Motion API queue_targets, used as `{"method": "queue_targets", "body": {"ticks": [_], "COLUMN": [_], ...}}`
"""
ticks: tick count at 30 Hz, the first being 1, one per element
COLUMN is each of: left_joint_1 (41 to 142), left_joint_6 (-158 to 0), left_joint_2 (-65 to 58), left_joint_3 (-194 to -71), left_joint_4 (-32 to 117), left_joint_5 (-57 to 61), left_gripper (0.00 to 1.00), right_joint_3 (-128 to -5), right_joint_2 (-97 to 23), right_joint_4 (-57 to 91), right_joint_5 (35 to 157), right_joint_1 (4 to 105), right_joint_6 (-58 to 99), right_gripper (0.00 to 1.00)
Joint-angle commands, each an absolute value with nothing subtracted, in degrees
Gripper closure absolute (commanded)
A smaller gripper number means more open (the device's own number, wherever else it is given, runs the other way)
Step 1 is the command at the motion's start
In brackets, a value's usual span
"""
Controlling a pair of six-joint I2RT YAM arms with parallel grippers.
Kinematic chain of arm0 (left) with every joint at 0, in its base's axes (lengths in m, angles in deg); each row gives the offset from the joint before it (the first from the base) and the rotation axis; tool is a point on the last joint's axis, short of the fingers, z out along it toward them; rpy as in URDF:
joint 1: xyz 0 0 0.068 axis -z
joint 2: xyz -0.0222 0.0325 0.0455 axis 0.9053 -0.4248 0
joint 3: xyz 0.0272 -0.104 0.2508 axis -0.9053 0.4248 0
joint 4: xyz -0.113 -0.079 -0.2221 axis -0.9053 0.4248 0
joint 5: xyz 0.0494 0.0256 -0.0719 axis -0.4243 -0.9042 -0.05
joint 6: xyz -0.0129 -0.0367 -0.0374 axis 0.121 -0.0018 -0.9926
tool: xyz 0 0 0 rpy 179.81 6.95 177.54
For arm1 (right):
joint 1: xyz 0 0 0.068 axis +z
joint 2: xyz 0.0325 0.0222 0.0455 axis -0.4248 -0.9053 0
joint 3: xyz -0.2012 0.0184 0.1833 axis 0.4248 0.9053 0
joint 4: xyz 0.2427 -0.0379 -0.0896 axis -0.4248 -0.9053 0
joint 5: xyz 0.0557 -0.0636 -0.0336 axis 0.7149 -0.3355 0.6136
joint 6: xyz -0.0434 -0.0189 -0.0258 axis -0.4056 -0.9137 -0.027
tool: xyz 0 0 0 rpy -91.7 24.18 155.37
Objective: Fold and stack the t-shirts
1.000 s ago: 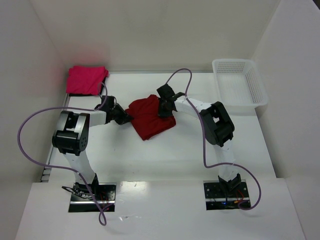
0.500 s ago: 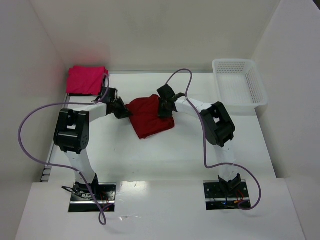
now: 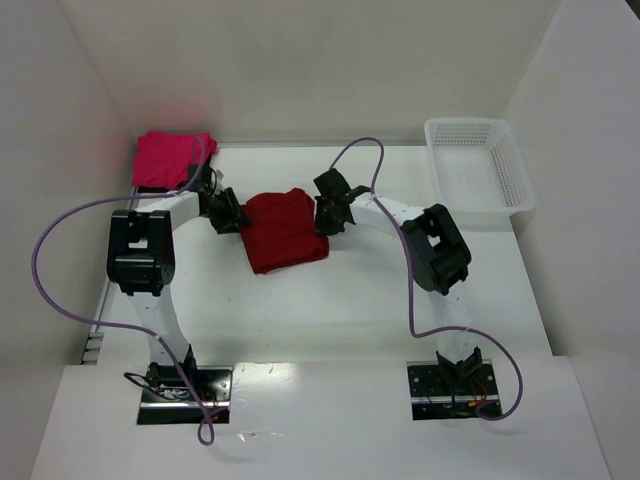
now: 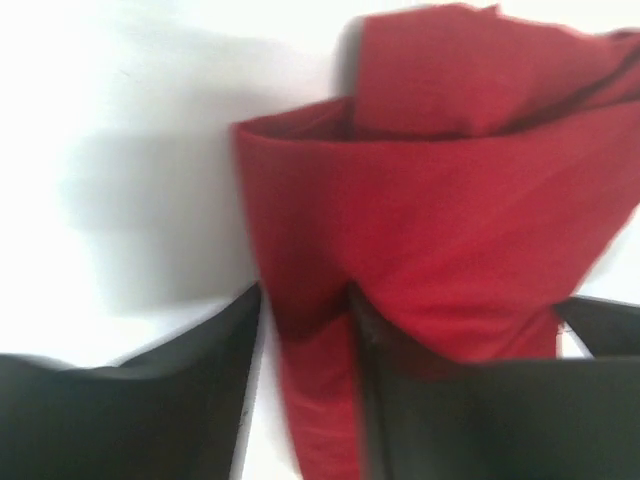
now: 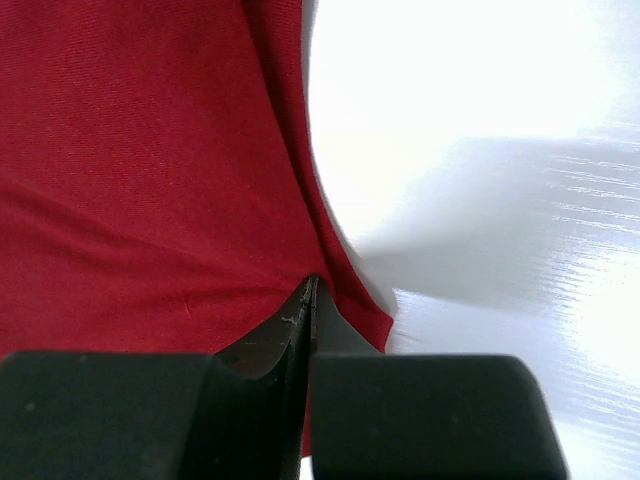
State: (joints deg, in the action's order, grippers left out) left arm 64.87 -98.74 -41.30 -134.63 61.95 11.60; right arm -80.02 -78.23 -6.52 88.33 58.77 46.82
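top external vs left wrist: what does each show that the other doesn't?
Top external only: pink t-shirt folded in the back left corner, white basket back right, right gripper at the right edge of the red t-shirt. Left wrist only: a cloth fold between the parted fingers of the left gripper. Both: the red t-shirt with the left gripper at its left edge.

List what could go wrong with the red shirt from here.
1. The left gripper is open with the rolled edge of the red shirt between its jaws. Backing away could snag the cloth and undo the fold.
2. The right gripper only rests closed on top of the opposite edge, so a pull may drag the shirt crooked.
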Motion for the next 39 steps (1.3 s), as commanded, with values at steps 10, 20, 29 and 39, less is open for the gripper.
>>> {"method": "queue_targets", "body": {"ticks": [10, 20, 29, 39], "left_joint_1": [62.8, 62.8, 63.9, 63.9], "left_joint_6": [-96.4, -103.4, -106.3, -106.3], "left_joint_2": [-36.3, -35.7, -37.7, -39.9], "left_joint_3": [-127.8, -120.0, -118.2, -118.7], "left_joint_4": [60.9, 53.6, 49.7, 45.6], "left_joint_5": [23.3, 27.1, 28.3, 29.4], "left_gripper": [0.01, 0.01, 0.01, 0.13], "right_joint_3": [-81.7, -84.5, -85.7, -84.5], "right_joint_2": [-75.2, -74.5, -78.6, -79.7], "right_joint_4": [-5.2, -0.4, -0.4, 1.3], "right_joint_5": [91.2, 108.2, 119.1, 120.9], "right_joint_1": [54.2, 48.3, 48.3, 48.3], "right_joint_6": [44.1, 38.3, 36.5, 34.6], "right_gripper": [1.0, 0.95, 0.92, 0.75]}}
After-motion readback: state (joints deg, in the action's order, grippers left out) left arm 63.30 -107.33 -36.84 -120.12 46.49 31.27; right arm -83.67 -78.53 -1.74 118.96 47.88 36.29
